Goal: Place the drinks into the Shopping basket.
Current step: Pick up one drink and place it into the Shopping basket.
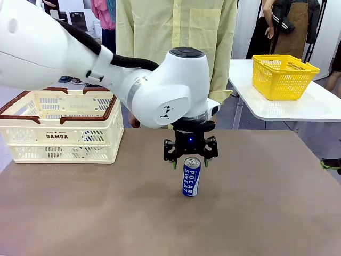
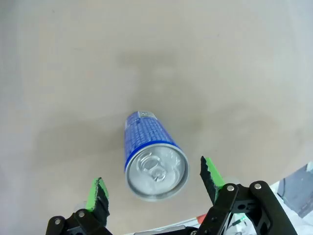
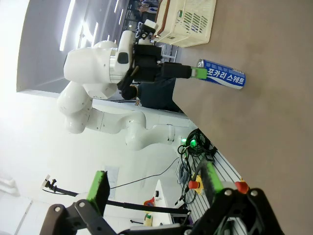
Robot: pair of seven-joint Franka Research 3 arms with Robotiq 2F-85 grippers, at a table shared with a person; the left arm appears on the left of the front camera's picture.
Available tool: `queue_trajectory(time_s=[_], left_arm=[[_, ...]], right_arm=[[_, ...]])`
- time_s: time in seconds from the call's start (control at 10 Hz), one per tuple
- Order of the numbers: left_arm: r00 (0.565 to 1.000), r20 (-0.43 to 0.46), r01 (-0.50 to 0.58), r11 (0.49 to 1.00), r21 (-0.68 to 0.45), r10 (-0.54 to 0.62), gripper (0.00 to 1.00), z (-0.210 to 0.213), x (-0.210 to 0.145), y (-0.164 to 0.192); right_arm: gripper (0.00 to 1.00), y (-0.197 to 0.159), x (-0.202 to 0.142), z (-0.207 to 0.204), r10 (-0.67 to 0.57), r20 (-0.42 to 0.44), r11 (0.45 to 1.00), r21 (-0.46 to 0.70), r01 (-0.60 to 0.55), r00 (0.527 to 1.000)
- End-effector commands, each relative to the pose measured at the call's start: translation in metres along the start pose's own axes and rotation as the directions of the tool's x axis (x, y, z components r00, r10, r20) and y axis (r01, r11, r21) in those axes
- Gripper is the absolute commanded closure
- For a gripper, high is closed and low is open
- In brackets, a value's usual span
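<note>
The cream-white slotted plastic shopping basket (image 1: pixel 61 128) with the dark brown rim and handles, printed "DAMDA", stands on the brown table (image 1: pixel 266 202) at its far left. Through the slots nothing can be made out inside; the white robot arm crossing in front cuts off part of its rim and interior. The right wrist view catches one corner of this basket (image 3: pixel 188 22) at the top edge.

To the right of that basket, near the middle of the table, the slim blue metal drink can (image 1: pixel 191 177) with white lettering and a silver top stands upright and well apart from the basket. The left gripper (image 1: pixel 189 164) hangs directly over it, jaws spread, green pads at either side of the can's top rim. In the left wrist view the can (image 2: pixel 154 159) sits between the two spread fingers (image 2: pixel 96 194); whether a pad touches the can cannot be told.

The right gripper (image 3: pixel 154 188) is also spread wide with nothing between its fingers.

Far right of the DAMDA basket, a bright yellow plastic basket (image 1: pixel 282 74) sits on a separate white table (image 1: pixel 298 109); its contents are hidden by its walls. A person in a pale yellow shirt (image 1: pixel 176 32) stands behind the brown table, partly hidden by the arm.
</note>
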State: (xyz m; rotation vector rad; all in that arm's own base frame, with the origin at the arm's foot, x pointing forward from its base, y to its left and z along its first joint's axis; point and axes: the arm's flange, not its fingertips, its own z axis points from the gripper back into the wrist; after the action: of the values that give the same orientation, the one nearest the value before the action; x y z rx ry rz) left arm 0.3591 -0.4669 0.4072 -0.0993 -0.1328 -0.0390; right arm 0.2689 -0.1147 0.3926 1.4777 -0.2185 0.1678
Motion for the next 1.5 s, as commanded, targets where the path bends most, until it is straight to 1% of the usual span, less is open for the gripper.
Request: queue_trajectory(time_s=[0.0, 0.3, 0.4, 0.7, 0.8, 0.9, 1.0, 1.3, 1.4], left_arm=[[0.999, -0.048, -0.012, 1.000, 0.003, 0.012, 0.00, -0.001, 0.011, -0.012], [0.997, -0.078, -0.014, 0.999, 0.034, 0.017, 0.00, -0.019, 0.017, -0.014], [0.998, -0.064, -0.024, 0.998, 0.052, 0.028, 0.00, -0.024, 0.020, -0.012], [0.997, -0.079, -0.021, 0.998, 0.067, 0.026, 0.00, -0.027, 0.021, -0.008], [0.996, -0.081, -0.016, 0.997, 0.076, 0.022, 0.16, -0.028, 0.021, -0.008], [0.996, -0.088, -0.010, 0.996, 0.093, 0.018, 0.74, -0.029, 0.021, -0.008], [0.996, -0.091, -0.009, 0.996, 0.089, 0.018, 1.00, -0.030, 0.021, -0.007], [0.995, -0.099, -0.005, 0.996, 0.089, 0.013, 1.00, -0.029, 0.021, -0.004], [0.994, -0.105, 0.021, 0.997, 0.072, -0.013, 1.00, -0.025, 0.019, -0.004]], right_arm=[[0.00, 0.004, 0.000, 0.001, -0.010, -0.004, 1.000, 0.006, 0.010, 1.000], [0.00, 0.004, 0.000, 0.001, -0.010, -0.004, 1.000, 0.006, 0.010, 1.000], [0.00, 0.004, 0.000, 0.001, -0.010, -0.004, 1.000, 0.006, 0.010, 1.000], [0.00, 0.004, 0.000, 0.001, -0.010, -0.004, 1.000, 0.006, 0.010, 1.000], [0.00, 0.004, 0.000, 0.001, -0.010, -0.004, 1.000, 0.006, 0.010, 1.000], [0.00, 0.004, 0.000, 0.001, -0.010, -0.004, 1.000, 0.006, 0.010, 1.000], [0.00, 0.004, 0.000, 0.001, -0.010, -0.004, 1.000, 0.006, 0.010, 1.000], [0.00, 0.004, 0.000, 0.001, -0.010, -0.004, 1.000, 0.006, 0.010, 1.000], [0.00, 0.004, 0.000, 0.001, -0.010, -0.004, 1.000, 0.006, 0.010, 1.000]])
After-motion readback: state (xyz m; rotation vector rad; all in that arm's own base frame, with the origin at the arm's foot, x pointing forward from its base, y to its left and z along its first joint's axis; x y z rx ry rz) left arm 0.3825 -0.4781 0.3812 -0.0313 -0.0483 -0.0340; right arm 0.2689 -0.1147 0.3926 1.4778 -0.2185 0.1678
